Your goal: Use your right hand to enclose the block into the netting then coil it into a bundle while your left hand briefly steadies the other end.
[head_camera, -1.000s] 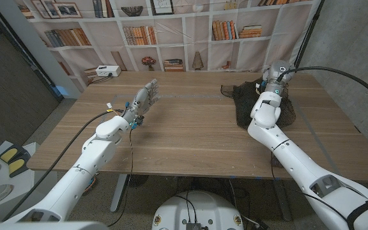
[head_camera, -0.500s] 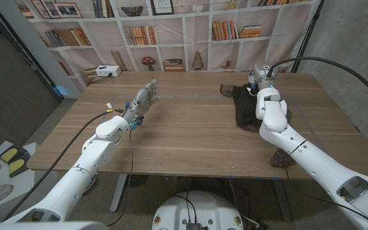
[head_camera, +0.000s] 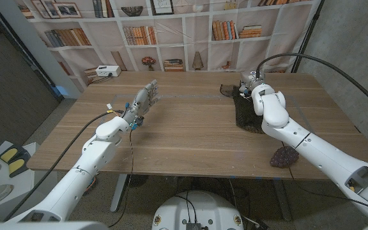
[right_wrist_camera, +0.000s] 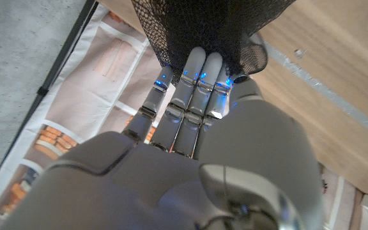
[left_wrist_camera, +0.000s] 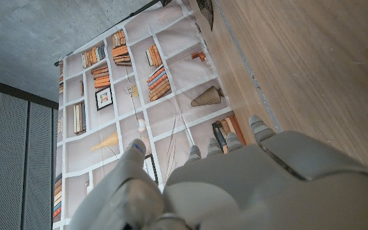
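Right hand (head_camera: pixel 250 82) of mine sits at the far right of the wooden counter (head_camera: pixel 190 134), wrist bent over the dark netting (head_camera: pixel 246 112), which hangs from the hand. Left hand (head_camera: pixel 144 100) stands raised over the counter's left side, fingers apart, holding nothing.

From the left wrist, pale smooth fingers (left_wrist_camera: pixel 259 130) reach out spread and unloaded.

From the right wrist, my fingertips (right_wrist_camera: pixel 197 67) grip black open mesh (right_wrist_camera: pixel 203 25).
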### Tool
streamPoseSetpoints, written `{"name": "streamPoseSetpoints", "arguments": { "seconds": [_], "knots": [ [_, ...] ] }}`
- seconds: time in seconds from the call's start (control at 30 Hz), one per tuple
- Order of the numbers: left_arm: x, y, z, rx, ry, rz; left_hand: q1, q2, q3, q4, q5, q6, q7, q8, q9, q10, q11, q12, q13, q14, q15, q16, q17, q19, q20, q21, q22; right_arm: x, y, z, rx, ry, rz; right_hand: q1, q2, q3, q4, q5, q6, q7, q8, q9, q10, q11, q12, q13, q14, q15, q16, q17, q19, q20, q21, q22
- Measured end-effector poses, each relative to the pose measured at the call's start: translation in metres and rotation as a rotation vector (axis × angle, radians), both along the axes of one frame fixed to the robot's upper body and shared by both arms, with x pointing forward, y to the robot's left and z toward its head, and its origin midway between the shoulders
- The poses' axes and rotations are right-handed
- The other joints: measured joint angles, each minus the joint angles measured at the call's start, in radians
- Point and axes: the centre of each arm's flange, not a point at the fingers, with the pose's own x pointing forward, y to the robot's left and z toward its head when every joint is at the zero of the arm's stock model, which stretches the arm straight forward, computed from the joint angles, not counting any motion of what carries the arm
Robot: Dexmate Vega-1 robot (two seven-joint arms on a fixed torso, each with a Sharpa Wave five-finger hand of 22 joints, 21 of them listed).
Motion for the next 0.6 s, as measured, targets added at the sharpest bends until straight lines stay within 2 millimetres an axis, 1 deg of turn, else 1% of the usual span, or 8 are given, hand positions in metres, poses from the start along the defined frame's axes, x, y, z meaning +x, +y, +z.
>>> {"name": "streamPoseSetpoints", "arguments": {
  "seconds": [0.07,0.27,0.33,0.4,0.43,0.5,0.53,0.6],
  "knots": [
    [0.000,0.000,0.000,-0.001,0.000,0.001,0.002,0.002,0.000,0.000,0.000,0.000,0.000,0.000,0.000,0.000,0.000,0.000,0.000,0.000,0.000,0.000,0.000,0.000,0.000,0.000,0.000,0.001,0.002,0.001,-0.009,0.000,0.001,0.000,0.000,0.000,0.000,0.001,0.000,0.000,0.000,-0.003,0.000,0.000,-0.006,0.000,0.000,0.000,-0.004,0.000,0.000,0.000,0.000,-0.003],
    [-0.002,0.000,-0.001,-0.002,-0.001,0.001,0.002,0.002,-0.003,-0.003,0.000,0.000,0.000,0.000,0.000,0.000,0.000,0.000,0.000,0.000,0.000,0.000,0.000,0.000,0.000,0.000,0.000,0.008,0.013,-0.009,-0.048,0.108,0.015,0.000,0.000,0.000,0.000,0.004,0.000,0.000,-0.002,-0.004,-0.001,-0.001,-0.008,-0.001,-0.001,0.001,-0.013,-0.005,0.000,0.000,0.000,-0.003],
    [-0.002,-0.001,-0.001,-0.003,-0.001,0.001,0.002,0.002,-0.003,-0.003,0.000,0.000,0.000,0.000,0.000,0.000,0.000,0.000,0.000,0.000,0.000,0.000,0.000,0.000,0.000,0.000,0.000,0.011,0.017,-0.013,-0.063,0.149,0.023,0.000,0.000,0.000,0.000,0.004,-0.004,-0.004,-0.004,-0.007,-0.006,0.004,-0.008,-0.005,-0.004,0.004,-0.018,-0.005,0.000,0.000,0.000,-0.003],
    [-0.002,-0.001,-0.001,-0.003,-0.001,0.001,0.002,0.002,-0.003,-0.003,0.000,0.000,0.000,0.000,0.000,0.000,0.000,0.000,0.000,0.000,0.000,0.000,0.000,0.000,0.000,0.000,0.000,0.012,0.019,-0.012,-0.070,0.149,0.023,0.000,0.000,0.001,0.001,0.004,-0.011,-0.011,-0.008,-0.008,-0.019,0.000,-0.017,-0.007,-0.011,0.009,-0.032,-0.008,0.000,0.000,0.004,-0.003],
    [-0.003,-0.001,-0.002,-0.003,-0.002,0.001,0.002,0.002,-0.003,-0.003,0.000,0.000,0.000,0.000,0.000,0.000,0.000,0.000,0.000,0.000,0.000,0.000,0.000,0.000,0.000,0.000,0.000,0.014,0.021,-0.016,-0.079,0.187,0.026,-0.001,0.001,0.002,0.006,0.004,-0.019,-0.019,-0.016,-0.010,-0.032,0.001,-0.027,-0.013,-0.026,0.007,-0.044,-0.013,0.000,0.000,0.004,-0.003],
    [-0.003,-0.001,-0.002,-0.003,-0.002,0.001,0.002,0.002,-0.003,-0.003,0.000,0.000,0.000,0.000,0.000,0.000,0.000,0.000,0.000,0.000,0.000,0.000,0.000,0.000,0.000,0.000,0.000,0.015,0.024,-0.017,-0.087,0.208,0.027,-0.001,0.017,-0.012,0.023,0.004,-0.038,-0.038,-0.040,-0.018,-0.065,0.010,-0.049,-0.031,-0.056,0.014,-0.076,-0.027,-0.008,0.008,0.004,-0.003],
    [-0.003,-0.001,-0.002,-0.003,-0.002,0.001,0.002,0.002,-0.003,-0.003,0.000,0.000,0.000,0.000,0.000,0.000,0.000,0.000,0.000,0.000,0.000,0.000,0.000,0.000,0.000,0.000,0.000,0.016,0.025,-0.017,-0.089,0.208,0.027,-0.013,0.026,-0.021,0.038,0.001,-0.046,-0.046,-0.051,-0.020,-0.090,0.011,-0.070,-0.048,-0.071,0.018,-0.093,-0.035,-0.015,0.015,0.003,-0.003],
    [-0.003,-0.001,-0.002,-0.004,0.000,0.002,0.002,0.002,-0.003,-0.003,0.000,0.000,0.000,0.000,0.000,0.000,0.000,0.000,0.000,0.000,0.000,0.000,0.000,0.000,0.000,0.000,0.000,0.018,0.026,-0.014,-0.094,0.206,0.025,-0.089,0.016,-0.050,0.075,-0.004,-0.072,-0.071,-0.083,-0.027,-0.129,0.030,-0.100,-0.071,-0.106,0.028,-0.126,-0.050,-0.038,0.037,-0.010,-0.005]
  ]
}}
